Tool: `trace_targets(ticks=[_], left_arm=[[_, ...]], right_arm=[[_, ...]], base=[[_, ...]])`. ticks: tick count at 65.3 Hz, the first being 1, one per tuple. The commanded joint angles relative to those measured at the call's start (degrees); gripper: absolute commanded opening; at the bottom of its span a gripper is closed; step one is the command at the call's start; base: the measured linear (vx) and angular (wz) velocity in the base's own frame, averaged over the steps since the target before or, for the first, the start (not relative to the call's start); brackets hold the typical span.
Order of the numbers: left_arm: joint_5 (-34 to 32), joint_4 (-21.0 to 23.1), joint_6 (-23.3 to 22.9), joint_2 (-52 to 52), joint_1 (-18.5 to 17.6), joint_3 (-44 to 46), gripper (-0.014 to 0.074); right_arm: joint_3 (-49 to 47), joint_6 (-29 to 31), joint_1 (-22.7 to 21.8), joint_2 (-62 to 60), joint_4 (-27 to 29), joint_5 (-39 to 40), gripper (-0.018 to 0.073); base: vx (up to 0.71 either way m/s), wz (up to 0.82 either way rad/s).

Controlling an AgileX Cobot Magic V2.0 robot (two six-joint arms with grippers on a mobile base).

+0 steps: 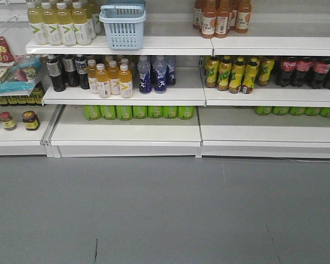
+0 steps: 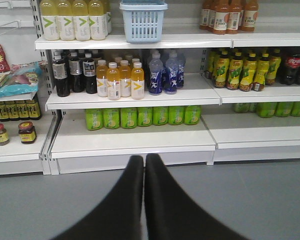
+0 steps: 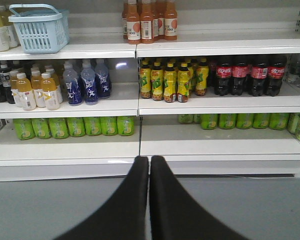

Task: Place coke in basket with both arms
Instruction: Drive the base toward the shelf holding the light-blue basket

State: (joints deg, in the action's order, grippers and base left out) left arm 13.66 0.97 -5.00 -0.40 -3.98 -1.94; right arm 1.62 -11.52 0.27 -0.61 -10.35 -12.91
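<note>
The basket (image 1: 122, 33) stands on the top shelf (image 1: 170, 45), and everything turns on how the two arms lie to it. In the left wrist view the left end effector (image 2: 143, 156) points at the shelving below the basket, which sits high and almost squarely on its line. In the right wrist view the right end effector (image 3: 149, 158) faces a bay to the right of the basket, so the basket appears high up and well off to its left. The left arm therefore looks the nearer of the two to the basket. The right arm looks nearer to the dark cola bottles (image 3: 247, 75), which stand one shelf below the basket and well to its right. Those are plastic bottles with red labels, not the slim all-red coke. That coke shows in no view, so which way it lies from either arm, and how its long axis runs, cannot be told. Both end effectors have their fingers drawn together to a thin seam and hold nothing. The basket turns a short slotted end toward the aisle, so its long axis seems to run back into the shelf. I judge the task to be at its very start: the coke has to be found before any reach.
</note>
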Motion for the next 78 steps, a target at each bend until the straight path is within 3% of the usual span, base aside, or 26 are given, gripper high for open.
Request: trace_targets(ticks=[1, 78], left_arm=[[-3.95, 0.63, -0.56, -1.07, -0.12, 0.06, -0.0006], [-3.95, 0.63, -0.56, -1.07, -0.12, 0.06, -0.0006]], right_arm=[[0.60, 0.50, -0.27, -1.02, -0.79, 3.96, -0.0006], [0.60, 0.50, -0.27, -1.02, -0.79, 3.96, -0.0006]], base=[[0.11, 0.11], [0.23, 0.03]])
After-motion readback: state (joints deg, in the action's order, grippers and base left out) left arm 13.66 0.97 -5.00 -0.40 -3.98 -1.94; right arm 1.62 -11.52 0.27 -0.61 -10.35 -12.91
